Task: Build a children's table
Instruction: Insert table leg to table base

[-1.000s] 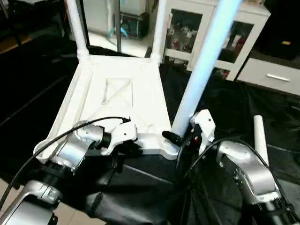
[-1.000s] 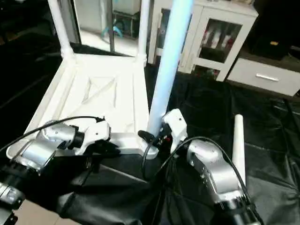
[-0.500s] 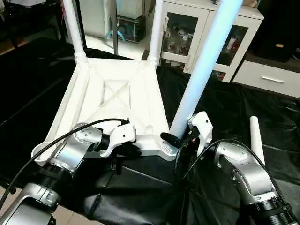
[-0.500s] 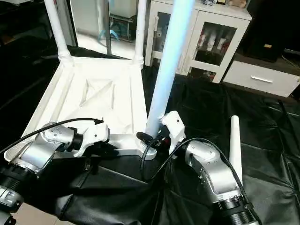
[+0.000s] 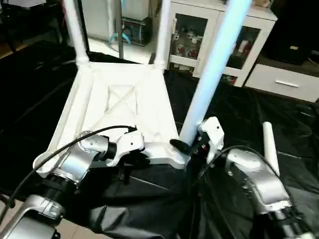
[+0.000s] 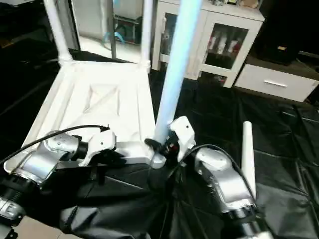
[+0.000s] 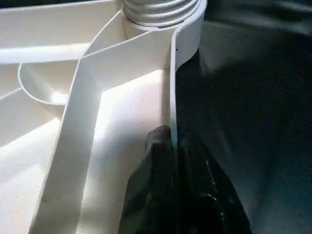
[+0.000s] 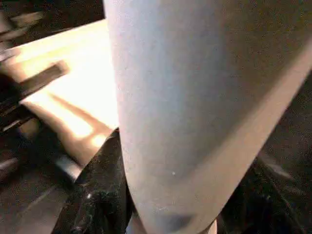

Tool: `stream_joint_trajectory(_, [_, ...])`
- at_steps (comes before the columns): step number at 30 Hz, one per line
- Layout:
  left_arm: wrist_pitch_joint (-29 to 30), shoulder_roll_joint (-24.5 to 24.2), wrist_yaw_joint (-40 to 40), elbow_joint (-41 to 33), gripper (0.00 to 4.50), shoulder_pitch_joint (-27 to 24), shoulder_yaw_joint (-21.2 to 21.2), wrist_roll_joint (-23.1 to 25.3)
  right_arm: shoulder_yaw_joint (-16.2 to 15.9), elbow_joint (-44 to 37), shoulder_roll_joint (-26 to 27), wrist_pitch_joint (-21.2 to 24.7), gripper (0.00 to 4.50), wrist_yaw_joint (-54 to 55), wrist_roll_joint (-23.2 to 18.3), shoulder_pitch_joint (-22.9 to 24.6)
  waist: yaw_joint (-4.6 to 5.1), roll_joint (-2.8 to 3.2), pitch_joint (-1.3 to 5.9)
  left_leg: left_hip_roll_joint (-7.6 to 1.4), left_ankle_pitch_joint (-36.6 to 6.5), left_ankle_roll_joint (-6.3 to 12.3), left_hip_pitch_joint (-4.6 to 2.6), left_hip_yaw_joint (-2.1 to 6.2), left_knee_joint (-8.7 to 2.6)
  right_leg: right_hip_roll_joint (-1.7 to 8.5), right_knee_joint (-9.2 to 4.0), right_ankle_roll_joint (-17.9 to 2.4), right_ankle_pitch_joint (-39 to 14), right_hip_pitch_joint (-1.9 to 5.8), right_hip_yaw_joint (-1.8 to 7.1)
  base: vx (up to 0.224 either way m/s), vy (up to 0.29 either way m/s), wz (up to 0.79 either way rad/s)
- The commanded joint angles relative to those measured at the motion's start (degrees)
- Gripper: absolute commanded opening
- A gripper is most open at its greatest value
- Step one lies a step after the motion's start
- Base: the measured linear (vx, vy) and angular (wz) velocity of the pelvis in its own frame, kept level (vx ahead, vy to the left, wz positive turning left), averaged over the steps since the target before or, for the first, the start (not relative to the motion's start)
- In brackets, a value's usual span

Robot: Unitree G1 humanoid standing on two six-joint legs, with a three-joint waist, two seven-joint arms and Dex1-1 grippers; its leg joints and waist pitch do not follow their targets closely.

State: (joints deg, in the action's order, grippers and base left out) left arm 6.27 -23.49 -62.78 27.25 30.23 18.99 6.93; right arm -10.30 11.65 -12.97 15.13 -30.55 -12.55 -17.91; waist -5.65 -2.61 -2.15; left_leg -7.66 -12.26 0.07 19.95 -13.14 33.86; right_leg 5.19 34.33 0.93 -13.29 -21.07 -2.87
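Note:
The white table top point(image 5: 119, 99) lies upside down on the black-covered work table, ribs facing up. Two white legs point(image 5: 75, 30) point(image 5: 162, 35) stand in its far corner sockets. A third leg point(image 5: 214, 69) rises tilted from the near right socket point(image 7: 161, 9), and my right gripper point(image 5: 189, 147) is shut around its base, one black finger point(image 8: 97, 195) against the tube point(image 8: 195, 97). My left gripper point(image 7: 173, 146) is shut on the top's near rim, just left of that socket. A fourth leg point(image 5: 269, 147) lies loose on the black cloth to the right.
A white cabinet with glass doors point(image 5: 199, 35) and a white drawer unit point(image 5: 284, 82) stand behind the work table. The black cloth point(image 5: 139, 204) hangs over the near edge below my forearms. Pale floor point(image 5: 75, 231) shows at the lower left.
The whole picture shifts slightly as the camera moves. Both grippers keep their holds and the legs and top stay where they were.

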Motion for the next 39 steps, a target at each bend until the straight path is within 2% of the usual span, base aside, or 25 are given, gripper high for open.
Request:
stream_joint_trajectory(1, [-0.16, 1.59, 1.08, -0.15, 0.00, 0.09, -0.64, -1.73, 0.84, 9.59, -1.77, 3.47, 1.86, 5.95, 5.96, 3.18, 0.71, 0.44, 0.86, -6.79, -34.25, -8.77, -1.56, 5.84, -6.89, 6.24, -5.93, -6.34, -31.51, -1.43, 3.36, 0.000, 0.000, 0.00])
stream_joint_trajectory(2, [4.01, 3.58, 3.85, -0.09, 0.00, 0.91, -1.74, -2.16, 2.29, 12.57, -0.15, 3.20, 1.86, 10.78, 6.51, 1.53, 0.80, 0.26, 0.80, -6.81, -34.91, -8.72, -1.69, 5.84, -6.90, 6.18, -6.14, -5.98, -32.29, -1.52, 3.30, 0.000, 0.000, 0.00])
stream_joint_trajectory(3, [5.30, 4.25, 4.62, -0.12, 0.00, 1.19, -2.16, -2.48, 2.69, 13.45, 0.34, 3.17, 1.86, 12.04, 6.61, 1.01, 1.10, 0.46, 0.74, -6.63, -36.05, -8.84, -1.94, 5.94, -6.81, 6.19, -6.36, -5.95, -33.54, -1.81, 3.16, 0.000, 0.000, 0.00])
stream_joint_trajectory(4, [7.13, 5.38, 6.03, -0.18, 0.00, 1.80, -2.68, -2.75, 3.52, 15.23, 1.30, 3.31, 1.86, 14.60, 6.68, -0.04, 1.28, 0.29, 0.69, -6.56, -37.21, -8.68, -2.17, 5.96, -6.71, 6.13, -6.71, -5.42, -35.16, -1.94, 2.99, 0.000, 0.000, 0.00])
stream_joint_trajectory(6, [9.36, 6.88, 8.16, -0.10, 0.00, 2.73, -3.12, -2.72, 4.58, 17.73, 2.72, 3.35, 1.86, 18.10, 6.68, -1.61, 1.57, 0.73, 0.75, -6.61, -37.66, -9.08, -1.96, 6.24, -6.97, 6.09, -6.69, -5.32, -34.13, -1.52, 2.68, 0.000, 0.000, 0.00])
stream_joint_trajectory(7, [10.56, 7.90, 9.80, 0.22, 0.00, 3.42, -3.42, -2.59, 5.17, 19.33, 3.61, 3.35, 1.86, 20.06, 6.59, -2.69, 1.81, 0.74, 0.84, -6.65, -38.07, -9.64, -1.61, 6.29, -7.42, 5.83, -6.43, -5.35, -31.74, -1.15, 2.39, 0.000, 0.000, 0.00])
stream_joint_trajectory(8, [12.37, 10.01, 13.19, 0.92, 0.00, 4.67, -4.17, -2.24, 6.54, 22.30, 5.52, 3.10, 1.86, 23.85, 6.14, -4.73, 2.03, 0.64, 0.73, -6.57, -39.52, -10.23, -1.63, 6.21, -7.68, 5.61, -6.36, -5.41, -30.87, -1.41, 2.13, 0.000, 0.000, 0.00])
stream_joint_trajectory(9, [12.37, 10.01, 13.19, 0.92, 0.00, 4.67, -4.17, -2.24, 6.54, 22.30, 5.52, 3.10, 1.86, 23.85, 6.14, -4.73, 2.13, 0.80, 0.61, -6.44, -40.70, -10.57, -1.85, 6.18, -7.66, 5.51, -6.49, -5.42, -31.36, -1.71, 1.97, 0.000, 0.000, 0.00])
stream_joint_trajectory(10, [15.00, 14.34, 21.04, 2.86, 0.00, 6.94, -6.56, -2.03, 9.58, 27.67, 9.02, 2.30, 1.86, 31.06, 4.52, -8.37, 2.18, 0.72, 0.82, -6.28, -42.13, -10.98, -2.44, 5.93, -7.49, 5.21, -6.57, -5.38, -30.76, -1.95, 1.69, 0.000, 0.000, 0.00])
stream_joint_trajectory(11, [15.00, 14.34, 21.04, 2.86, 0.00, 6.94, -6.56, -2.03, 9.58, 27.67, 9.02, 2.30, 1.86, 31.06, 4.52, -8.37, 2.47, 0.71, 0.81, -6.22, -42.07, -11.09, -2.66, 5.96, -7.41, 5.24, -6.65, -5.76, -29.01, -1.99, 1.51, 0.000, 0.000, 0.00])
stream_joint_trajectory(12, [15.80, 15.69, 23.50, 3.50, 0.00, 7.62, -7.37, -2.06, 10.50, 29.21, 10.02, 2.12, 1.86, 33.22, 3.97, -9.45, 2.36, 0.68, 0.76, -6.21, -42.19, -10.97, -2.66, 5.89, -7.47, 5.10, -6.84, -5.43, -28.71, -1.87, 1.37, 0.000, 0.000, 0.00])
stream_joint_trajectory(14, [16.35, 18.25, 29.69, 4.83, 0.00, 8.70, -8.59, -1.27, 12.09, 32.36, 11.96, 1.02, 1.86, 37.68, 3.20, -11.62, 2.49, 0.48, 0.87, -6.18, -41.21, -10.79, -2.52, 5.68, -7.60, 5.29, -6.67, -5.55, -26.35, -1.75, 1.44, 0.000, 0.000, 0.00])
stream_joint_trajectory(15, [16.64, 19.23, 31.90, 5.19, 0.00, 8.94, -8.65, -0.61, 12.58, 33.96, 12.80, 0.24, 1.86, 39.81, 3.14, -12.65, 2.44, 0.23, 0.79, -6.13, -40.75, -10.51, -2.55, 5.58, -7.53, 5.34, -6.88, -5.34, -26.56, -1.92, 1.55, 0.000, 0.000, 0.00])
stream_joint_trajectory(16, [16.55, 20.34, 34.76, 5.38, 0.00, 9.07, -8.91, 0.01, 12.95, 35.70, 13.65, -0.62, 1.86, 41.94, 3.26, -13.71, 2.36, 0.23, 0.77, -6.13, -39.81, -10.14, -2.66, 5.51, -7.33, 5.68, -7.03, -5.26, -26.70, -2.17, 1.91, 0.000, 0.000, 0.00])
stream_joint_trajectory(17, [16.49, 20.97, 36.34, 5.47, 0.00, 9.16, -9.03, 0.33, 13.14, 36.77, 14.08, -1.14, 1.86, 43.09, 3.40, -14.34, 2.49, -0.28, 0.77, -6.16, -38.52, -9.49, -2.32, 5.62, -7.19, 5.97, -7.10, -5.24, -27.13, -1.98, 1.98, 0.000, 0.000, 0.00])
stream_joint_trajectory(19, [17.03, 21.72, 37.70, 5.40, 0.00, 9.26, -9.22, 0.43, 13.35, 38.67, 14.67, -2.51, 1.86, 44.16, 3.97, -15.54, 2.28, -0.09, 0.89, -6.26, -36.77, -9.03, -2.38, 5.47, -7.13, 6.16, -7.06, -5.17, -26.70, -2.04, 2.29, 0.000, 0.000, 0.00])
stream_joint_trajectory(22, [17.74, 21.67, 38.07, 5.28, 0.00, 9.35, -9.16, 0.54, 13.65, 40.97, 15.35, -4.03, 1.86, 44.54, 4.74, -17.20, 2.46, -0.38, 1.07, -6.29, -33.25, -8.64, -1.75, 5.35, -7.30, 5.95, -6.54, -5.38, -22.28, -1.61, 2.40, 0.000, 0.000, 0.00])
stream_joint_trajectory(23, [17.84, 21.47, 38.13, 5.42, 0.00, 9.36, -9.06, 0.51, 13.75, 41.65, 15.41, -4.41, 1.86, 44.52, 4.91, -17.58, 2.36, -0.33, 1.10, -6.29, -32.56, -8.53, -1.82, 5.26, -7.28, 5.97, -6.50, -5.54, -21.42, -1.65, 2.46, 0.000, 0.000, 0.00])
stream_joint_trajectory(26, [17.86, 20.95, 38.19, 5.71, 0.00, 9.36, -8.91, 0.39, 14.16, 43.10, 15.56, -5.39, 1.86, 44.85, 4.83, -18.28, 2.22, -0.42, 1.26, -6.35, -26.96, -7.56, -1.60, 4.71, -7.17, 5.99, -6.05, -6.95, -15.24, -1.27, 2.72, 0.000, 0.000, 0.00])
stream_joint_trajectory(28, [17.92, 20.89, 38.28, 5.75, 0.00, 9.39, -8.90, 0.34, 14.41, 43.60, 15.58, -5.89, 1.86, 45.01, 4.73, -18.51, 2.14, -0.51, 1.29, -6.43, -25.42, -7.16, -1.52, 4.57, -7.13, 6.00, -5.91, -7.47, -14.24, -1.05, 2.74, 0.000, 0.000, 0.00])
stream_joint_trajectory(32, [18.10, 20.80, 38.41, 5.79, 0.00, 9.42, -8.78, 0.23, 14.73, 44.52, 15.62, -7.32, 1.86, 44.50, 4.71, -19.12, 2.17, -0.55, 1.32, -6.41, -26.14, -6.81, -1.71, 4.53, -7.01, 5.95, -6.26, -7.44, -17.70, -1.16, 2.78, 0.000, 0.000, 0.00])
stream_joint_trajectory(35, [18.38, 20.72, 37.97, 5.78, 0.00, 9.47, -8.48, 0.07, 15.17, 45.61, 15.98, -8.10, 1.86, 43.37, 4.72, -20.11, 2.27, -0.50, 1.42, -6.46, -24.79, -6.76, -1.37, 4.60, -7.15, 5.80, -6.02, -7.58, -16.18, -0.90, 2.71, 0.000, 0.000, 0.00])
stream_joint_trajectory(39, [18.43, 20.66, 37.77, 5.75, 0.00, 9.44, -8.21, -0.01, 14.87, 45.73, 16.13, -8.92, 1.86, 41.63, 4.82, -20.55, 2.34, -0.39, 1.48, -6.47, -24.18, -7.01, -1.41, 4.51, -7.15, 5.66, -5.81, -8.05, -14.61, -0.89, 2.69, 0.000, 0.000, 0.00])
